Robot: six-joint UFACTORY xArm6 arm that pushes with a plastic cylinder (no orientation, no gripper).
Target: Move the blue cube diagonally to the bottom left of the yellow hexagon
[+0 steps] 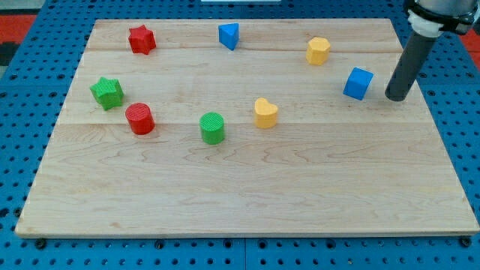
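The blue cube lies on the wooden board at the view's right. The yellow hexagon sits up and to the left of it, near the view's top. My tip stands on the board just right of the blue cube, a small gap apart, slightly lower in the view. The dark rod rises from it toward the view's top right corner.
A blue triangle and a red star lie near the top. A green star, a red cylinder, a green cylinder and a yellow heart lie across the middle. The board's right edge is close to my tip.
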